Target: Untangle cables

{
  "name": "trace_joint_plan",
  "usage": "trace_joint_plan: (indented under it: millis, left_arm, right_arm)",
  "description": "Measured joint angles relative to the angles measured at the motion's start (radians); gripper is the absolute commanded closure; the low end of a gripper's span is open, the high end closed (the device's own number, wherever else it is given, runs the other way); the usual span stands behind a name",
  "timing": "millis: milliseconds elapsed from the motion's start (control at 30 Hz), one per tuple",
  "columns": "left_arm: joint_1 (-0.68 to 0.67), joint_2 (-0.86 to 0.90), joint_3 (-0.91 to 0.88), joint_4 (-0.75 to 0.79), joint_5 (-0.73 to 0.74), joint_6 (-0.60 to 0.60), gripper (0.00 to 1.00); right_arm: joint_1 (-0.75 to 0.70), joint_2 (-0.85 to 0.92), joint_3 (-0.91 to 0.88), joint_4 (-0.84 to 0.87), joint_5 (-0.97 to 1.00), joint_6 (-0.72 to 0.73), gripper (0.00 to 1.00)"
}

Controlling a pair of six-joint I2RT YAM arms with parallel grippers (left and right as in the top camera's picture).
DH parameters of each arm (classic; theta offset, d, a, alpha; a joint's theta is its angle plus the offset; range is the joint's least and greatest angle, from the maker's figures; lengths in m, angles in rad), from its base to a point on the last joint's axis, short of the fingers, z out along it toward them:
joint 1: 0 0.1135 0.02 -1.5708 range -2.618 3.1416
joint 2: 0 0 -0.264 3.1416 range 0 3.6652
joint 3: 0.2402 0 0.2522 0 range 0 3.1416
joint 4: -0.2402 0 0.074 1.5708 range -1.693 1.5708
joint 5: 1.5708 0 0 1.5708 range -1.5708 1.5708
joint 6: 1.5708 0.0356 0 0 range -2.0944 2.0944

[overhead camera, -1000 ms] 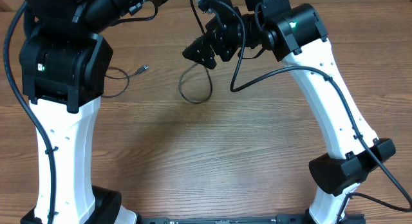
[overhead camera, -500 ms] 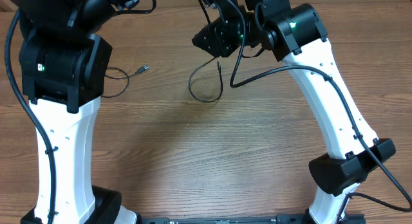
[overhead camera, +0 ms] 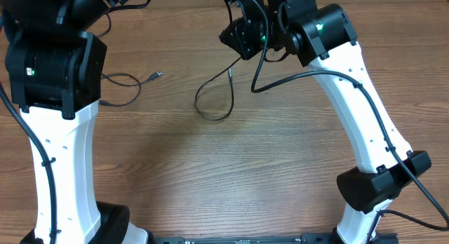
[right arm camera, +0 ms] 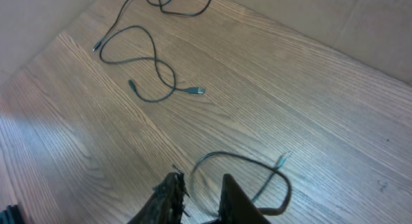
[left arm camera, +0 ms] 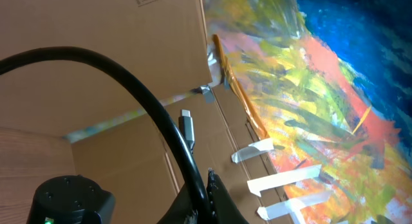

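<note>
Wooden tabletop [overhead camera: 280, 167] bore cables [right arm camera: 193, 91] lying apart; right gripper [right arm camera: 199, 185] stood narrowly open around one loop [right arm camera: 248, 159], left gripper [left arm camera: 211, 192] stood closed. Separation looked underway; next, that loop needed laying clear.

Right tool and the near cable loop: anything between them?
Nothing visible in the way. In the right wrist view the cable loop rises from the bare table to the right tool, possibly already between its tips; a grip can't be confirmed. The other cables lie farther off, apart from it.
</note>
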Motion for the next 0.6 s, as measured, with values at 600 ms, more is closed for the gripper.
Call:
trace_joint_plan:
  millis: [600]
  left_arm:
    - [0.097,0.0,0.0,0.0,0.005,0.0,0.96]
  right_arm:
    - [0.0,0.0,0.0,-0.021,0.004,0.001,0.95]
